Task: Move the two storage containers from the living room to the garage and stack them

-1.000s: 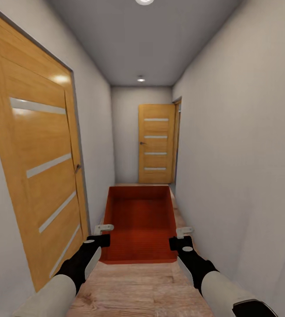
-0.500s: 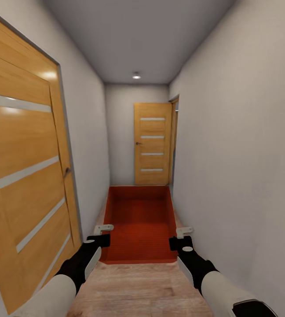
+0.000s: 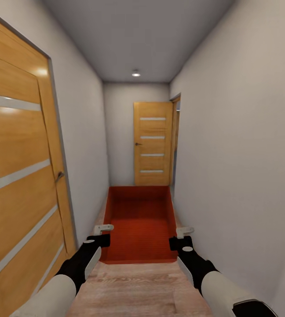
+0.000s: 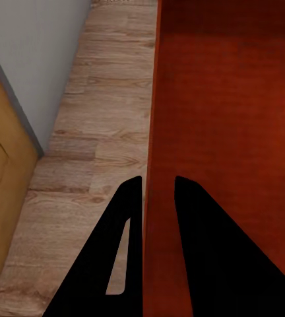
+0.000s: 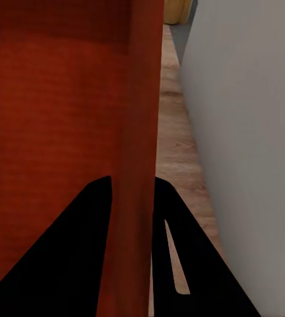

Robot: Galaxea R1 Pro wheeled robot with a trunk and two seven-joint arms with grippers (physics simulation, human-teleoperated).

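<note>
In the hallway: I stand between white walls on a wood floor.
Container: the red-orange storage container hangs ahead of me, between my arms.
My left gripper: clamped on its left wall.
My right gripper: clamped on its right wall.
Doors: orange door beside my left; another orange door at the far end.

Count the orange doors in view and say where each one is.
2. One door fills the left wall beside the robot; the other door stands at the hallway's far end. More may be hidden, perhaps at the right-hand opening.
</note>
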